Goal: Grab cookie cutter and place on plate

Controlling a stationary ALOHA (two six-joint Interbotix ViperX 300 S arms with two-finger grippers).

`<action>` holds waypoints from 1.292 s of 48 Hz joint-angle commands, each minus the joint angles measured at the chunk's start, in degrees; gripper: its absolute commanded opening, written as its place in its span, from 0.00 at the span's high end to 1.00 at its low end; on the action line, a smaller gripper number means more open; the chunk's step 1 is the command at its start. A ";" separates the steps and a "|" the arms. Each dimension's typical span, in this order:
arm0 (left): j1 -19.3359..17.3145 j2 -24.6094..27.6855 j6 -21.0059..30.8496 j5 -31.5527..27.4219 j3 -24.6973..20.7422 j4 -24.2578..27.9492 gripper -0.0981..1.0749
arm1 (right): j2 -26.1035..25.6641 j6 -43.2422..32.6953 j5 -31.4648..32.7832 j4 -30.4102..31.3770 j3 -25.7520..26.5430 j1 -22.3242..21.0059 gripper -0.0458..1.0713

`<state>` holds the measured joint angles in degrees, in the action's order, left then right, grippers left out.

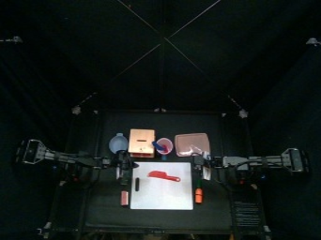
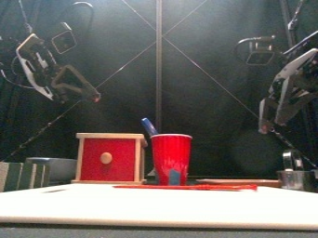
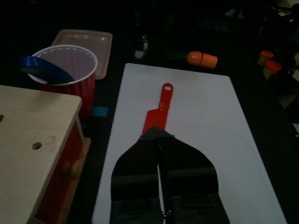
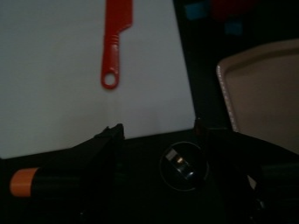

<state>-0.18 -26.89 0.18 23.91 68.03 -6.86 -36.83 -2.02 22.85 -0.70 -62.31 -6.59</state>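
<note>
At the left of the top view my left arm reaches in level, and its gripper [image 3: 156,133] hangs over the white board's [image 1: 163,192] left edge, jaws pressed together on nothing. A red knife [image 1: 163,174] lies mid-board. The plate [image 1: 192,143] sits upper right, beside the red cup [image 1: 164,146]. I cannot pick out the cookie cutter. My right gripper [image 4: 156,131] hovers at the board's right edge, jaws spread wide and empty.

Left arm [image 1: 63,159] reaching in low from the left, its gripper [image 3: 163,179] with jaws together, right arm [image 1: 257,162] opposite, right gripper [image 4: 152,131] jaws spread wide
</note>
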 commanded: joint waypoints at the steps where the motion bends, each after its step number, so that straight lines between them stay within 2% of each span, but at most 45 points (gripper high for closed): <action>1: 0.00 -0.09 0.09 0.53 -0.62 -0.09 0.81 | 0.00 0.00 0.18 0.35 -0.62 -2.29 0.11; 6: 0.00 0.00 0.09 0.53 -0.62 -0.09 0.81 | 0.53 0.09 0.09 0.09 -1.85 -4.39 0.11; 16: -0.18 0.00 0.09 0.53 -0.62 -0.09 0.81 | 0.70 0.18 0.00 0.62 -2.90 -5.27 0.11; 26: -0.35 0.00 0.09 0.53 -0.35 0.00 0.81 | 0.97 0.09 -0.18 0.70 -3.52 -5.71 0.11; 46: -0.53 0.00 0.09 0.53 0.18 -0.09 0.81 | 5.54 0.18 -0.18 0.70 -3.78 -6.06 0.11; 55: -0.53 0.00 0.09 0.53 0.35 -0.79 0.81 | 5.80 0.09 -0.18 0.79 -3.69 -6.06 0.12; 59: -0.53 0.00 0.09 0.53 0.44 -1.23 0.81 | 5.80 0.18 -0.18 0.79 -3.69 -6.06 0.14; 62: -0.44 0.00 0.09 0.53 0.44 -1.41 0.81 | 5.80 0.18 -0.18 0.79 -3.60 -6.06 0.20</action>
<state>-0.53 -26.89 0.26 23.91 69.17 -7.91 -30.76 -1.93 23.03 0.09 -66.71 -12.39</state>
